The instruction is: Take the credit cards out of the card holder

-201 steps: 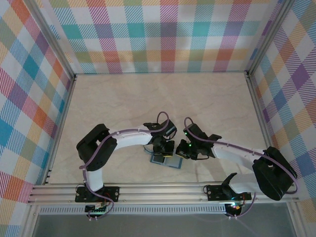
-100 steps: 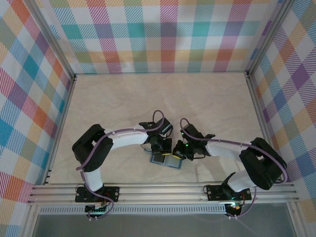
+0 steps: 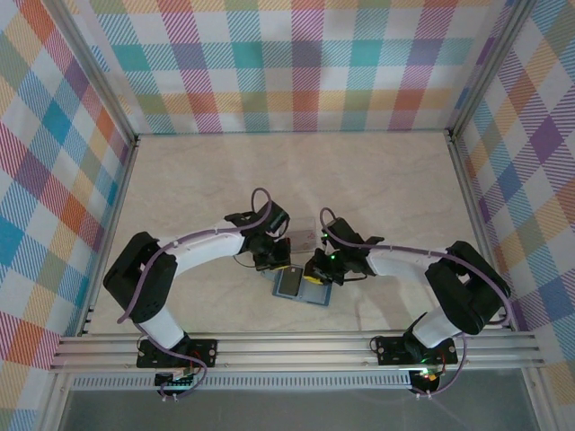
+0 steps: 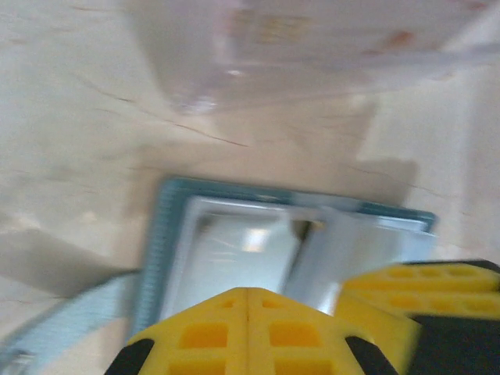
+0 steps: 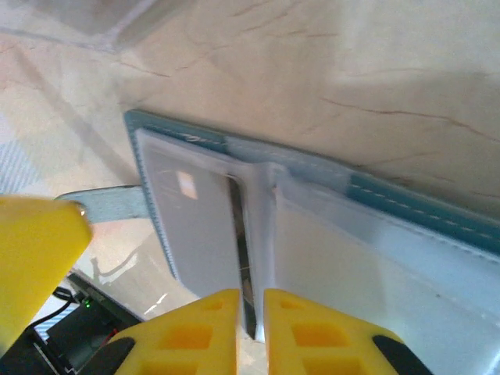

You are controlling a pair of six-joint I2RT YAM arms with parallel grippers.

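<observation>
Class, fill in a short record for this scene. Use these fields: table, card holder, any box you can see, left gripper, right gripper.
table: pale, marbled
card holder: lying open, teal rim, grey-blue inside
clear plastic box: outside the holder on its far side, blurred; cannot tell whether it rests on the table
left gripper: shut, nothing seen between its fingers, at the holder's edge
right gripper: fingers nearly together at the holder's middle fold; grip unclear
</observation>
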